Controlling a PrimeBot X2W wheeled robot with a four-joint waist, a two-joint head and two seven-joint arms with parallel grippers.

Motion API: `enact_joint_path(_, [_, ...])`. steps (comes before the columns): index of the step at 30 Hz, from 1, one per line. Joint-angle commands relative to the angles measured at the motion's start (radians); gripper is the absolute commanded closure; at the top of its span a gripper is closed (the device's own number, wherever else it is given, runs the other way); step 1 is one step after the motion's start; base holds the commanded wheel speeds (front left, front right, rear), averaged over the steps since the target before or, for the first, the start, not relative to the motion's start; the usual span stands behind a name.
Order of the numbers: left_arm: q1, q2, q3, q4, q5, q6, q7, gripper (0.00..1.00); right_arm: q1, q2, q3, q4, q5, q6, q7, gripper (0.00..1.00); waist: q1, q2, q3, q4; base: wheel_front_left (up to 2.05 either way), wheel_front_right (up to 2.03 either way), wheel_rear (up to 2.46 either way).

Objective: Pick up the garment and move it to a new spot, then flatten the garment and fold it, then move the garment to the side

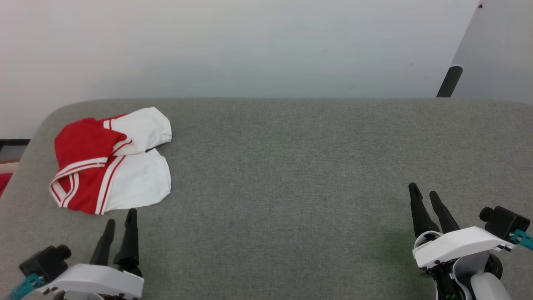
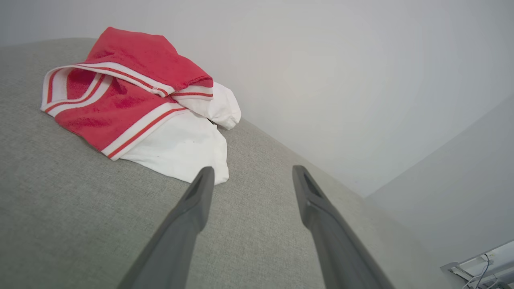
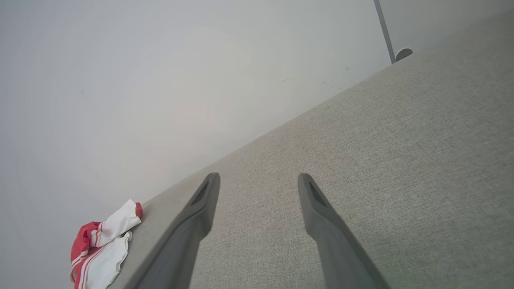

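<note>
Your left gripper (image 1: 121,216) points forward, fingers wide and empty, tips just short of the folded red-and-white T-shirt (image 1: 95,166) at the grey fabric surface's (image 1: 291,166) left. Your right gripper (image 1: 422,188) is also wide and empty, well apart from the T-shirt.

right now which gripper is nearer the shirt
The left gripper: its fingers are just short of the shirt's white sleeve. The right gripper sits far across the grey surface.
</note>
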Motion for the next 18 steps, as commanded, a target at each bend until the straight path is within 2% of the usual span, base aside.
enact_joint_path(1, [-0.008, 0.013, 0.001, -0.016, 0.031, -0.002, -0.01, 0.0, -0.026, 0.0, 0.0, -0.007, -0.033, 0.0, -0.01, 0.0, 0.0, -0.0001, 0.001, 0.0, 0.0, 0.0, 0.0])
enact_joint_path(18, [0.005, 0.039, -0.01, -0.032, 0.247, -0.007, -0.059, 0.0, -0.051, 0.006, 0.004, 0.006, -0.278, 0.001, -0.059, 0.0, 0.0, -0.0001, 0.009, 0.0, 0.0, 0.0, 0.0])
